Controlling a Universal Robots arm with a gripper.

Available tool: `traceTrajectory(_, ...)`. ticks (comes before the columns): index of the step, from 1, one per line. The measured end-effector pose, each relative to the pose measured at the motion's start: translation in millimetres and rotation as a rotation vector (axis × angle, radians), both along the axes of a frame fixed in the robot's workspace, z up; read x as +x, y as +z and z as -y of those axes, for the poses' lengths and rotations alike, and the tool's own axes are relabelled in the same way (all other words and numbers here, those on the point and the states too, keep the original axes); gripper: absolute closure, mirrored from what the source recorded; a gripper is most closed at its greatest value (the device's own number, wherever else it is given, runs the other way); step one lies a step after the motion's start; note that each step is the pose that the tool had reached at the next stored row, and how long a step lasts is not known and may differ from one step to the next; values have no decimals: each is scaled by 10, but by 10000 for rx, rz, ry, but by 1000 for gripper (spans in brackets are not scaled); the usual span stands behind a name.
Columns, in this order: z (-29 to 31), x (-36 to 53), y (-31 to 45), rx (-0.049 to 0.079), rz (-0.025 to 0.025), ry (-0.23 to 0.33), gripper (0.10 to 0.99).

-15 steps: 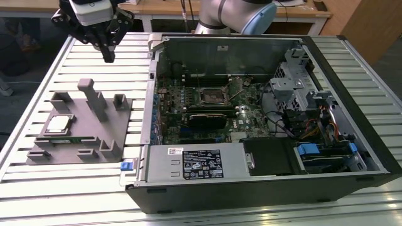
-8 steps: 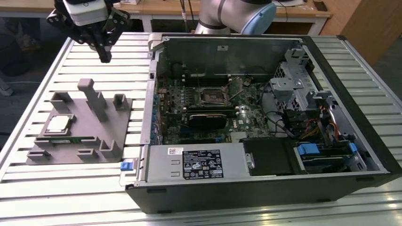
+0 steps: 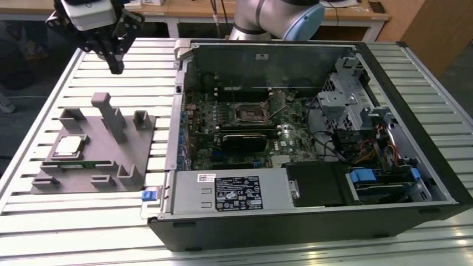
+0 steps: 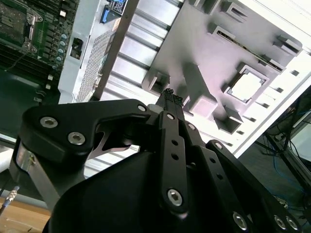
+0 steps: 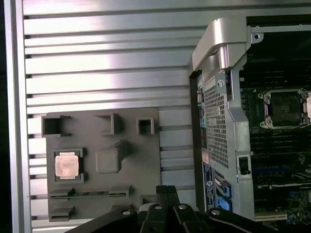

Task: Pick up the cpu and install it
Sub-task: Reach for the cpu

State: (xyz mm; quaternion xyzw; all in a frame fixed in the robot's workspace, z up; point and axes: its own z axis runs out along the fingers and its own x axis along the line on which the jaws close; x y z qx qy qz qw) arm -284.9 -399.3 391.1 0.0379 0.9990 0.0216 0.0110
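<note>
The cpu (image 3: pixel 68 146) is a small pale silver square lying flat in a pocket of the grey holder tray (image 3: pixel 88 177), on the exterior view's left. Both wrist views also show the cpu (image 4: pixel 247 86) (image 5: pixel 66 165) in its pocket. My gripper (image 3: pixel 116 68) hangs high over the slatted table, behind the tray's far edge and well apart from the chip. Its fingers (image 4: pixel 170 99) (image 5: pixel 166 190) are pressed together with nothing between them. The motherboard's black socket frame (image 3: pixel 250 112) (image 5: pixel 285 108) (image 4: pixel 17 22) lies inside the open computer case.
The open computer case (image 3: pixel 414 183) fills the table's middle and right; its metal side wall (image 5: pixel 221 97) stands between tray and motherboard. Grey posts (image 3: pixel 111 116) rise from the tray beside the chip. Bare aluminium slats (image 3: pixel 118 216) lie around the tray.
</note>
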Motion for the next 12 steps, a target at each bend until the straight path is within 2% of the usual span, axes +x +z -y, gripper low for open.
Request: traceTrajectory(12,8,-225,-8,0,0,1,980)
